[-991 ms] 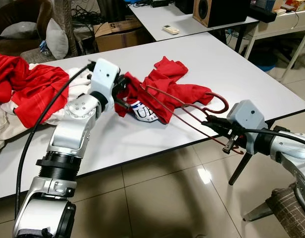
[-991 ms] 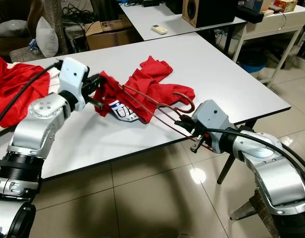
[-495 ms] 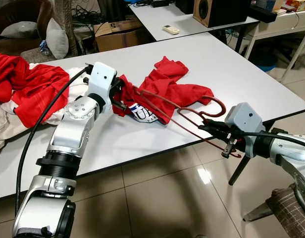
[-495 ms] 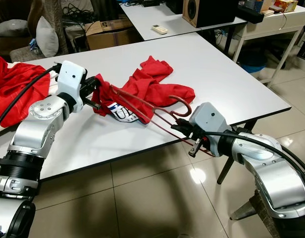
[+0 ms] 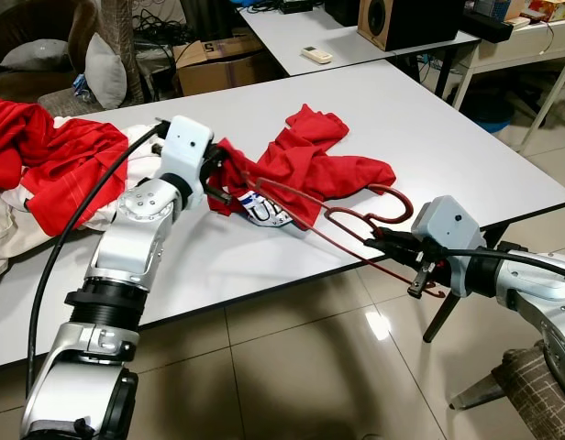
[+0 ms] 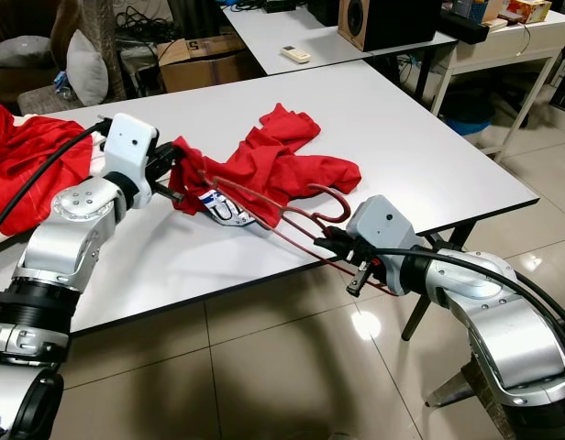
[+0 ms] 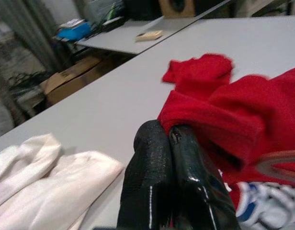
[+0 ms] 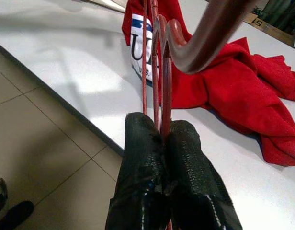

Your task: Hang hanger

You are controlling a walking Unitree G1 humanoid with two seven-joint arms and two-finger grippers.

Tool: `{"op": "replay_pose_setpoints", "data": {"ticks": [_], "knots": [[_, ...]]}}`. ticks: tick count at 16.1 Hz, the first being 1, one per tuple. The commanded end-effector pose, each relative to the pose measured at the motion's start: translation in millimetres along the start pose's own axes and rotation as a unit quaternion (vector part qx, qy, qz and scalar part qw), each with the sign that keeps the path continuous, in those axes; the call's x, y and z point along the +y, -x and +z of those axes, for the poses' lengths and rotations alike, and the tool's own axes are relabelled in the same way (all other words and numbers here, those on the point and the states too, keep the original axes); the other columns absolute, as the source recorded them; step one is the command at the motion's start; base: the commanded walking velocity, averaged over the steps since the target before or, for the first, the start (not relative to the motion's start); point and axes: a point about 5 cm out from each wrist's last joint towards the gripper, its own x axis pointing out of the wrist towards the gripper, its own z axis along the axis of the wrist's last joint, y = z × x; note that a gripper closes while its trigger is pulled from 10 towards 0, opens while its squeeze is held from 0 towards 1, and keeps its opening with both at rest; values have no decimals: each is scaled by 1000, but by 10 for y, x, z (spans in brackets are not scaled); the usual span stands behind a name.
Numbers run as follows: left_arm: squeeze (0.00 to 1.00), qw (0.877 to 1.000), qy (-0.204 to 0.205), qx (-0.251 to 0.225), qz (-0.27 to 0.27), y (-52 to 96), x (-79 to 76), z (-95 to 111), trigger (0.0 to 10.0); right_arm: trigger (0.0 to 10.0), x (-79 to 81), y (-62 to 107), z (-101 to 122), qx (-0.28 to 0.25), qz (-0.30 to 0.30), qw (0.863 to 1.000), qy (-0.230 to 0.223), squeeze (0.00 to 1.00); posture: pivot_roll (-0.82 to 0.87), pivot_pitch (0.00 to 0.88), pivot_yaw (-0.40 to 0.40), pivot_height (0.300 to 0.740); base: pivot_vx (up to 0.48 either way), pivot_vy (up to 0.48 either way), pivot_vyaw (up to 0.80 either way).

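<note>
Comparing with 1 second earlier, the right tool (image 5: 385,246), its 2 fingers clamped on the wire of the red hanger (image 5: 356,218), has drawn leftward along the surface (image 5: 466,147) edge, moving the hanger's far end across the front of the red shirt (image 5: 310,165) at frame centre. The left tool (image 5: 212,176), upper left of centre, stays pinched shut on the shirt's edge. Judgement: the garment is still to be threaded onto the hanger; hanging is not yet done.

Hanger's (image 5: 356,220) far end in view – in front of red shirt (image 5: 310,170) (logo partly covered).
</note>
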Motion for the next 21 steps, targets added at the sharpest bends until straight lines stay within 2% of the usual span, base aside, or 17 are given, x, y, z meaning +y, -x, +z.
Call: {"op": "replay_pose_setpoints", "data": {"ticks": [1, 4, 7, 10, 16, 21], "knots": [[0, 1000, -5, -2, 21, 10, 113, 45, 0, 10000, 6, 16, 55, -5, 0, 1000, 10, 0, -172, 0, 77, 740, 0, 0, 0], [0, 1000, -5, -11, 8, 13, 95, 79, 0, 10000, 38, 15, 47, -5, 14, 1000, 8, 0, -170, 0, 78, 740, 0, 0, 0], [0, 999, -1, -35, -39, 12, -52, 176, 0, 10000, 48, -41, 33, -8, 11, 1000, 0, 0, -166, 0, 79, 740, 0, 0, 0], [0, 998, -2, -38, -54, 21, -95, 211, 0, 10000, 27, -101, 14, -6, -1, 1000, -7, 0, -162, 0, 79, 740, 0, 0, 0], [0, 998, -13, -33, -54, 68, -25, 228, 0, 10000, -127, -97, -56, 9, -60, 998, -15, 0, -159, 0, 79, 740, 0, 0, 0], [0, 997, -15, -30, -73, 82, -70, 236, 0, 10000, -177, -108, -22, 1, -78, 997, -14, 0, -161, 0, 79, 740, 0, 0, 0]]}}
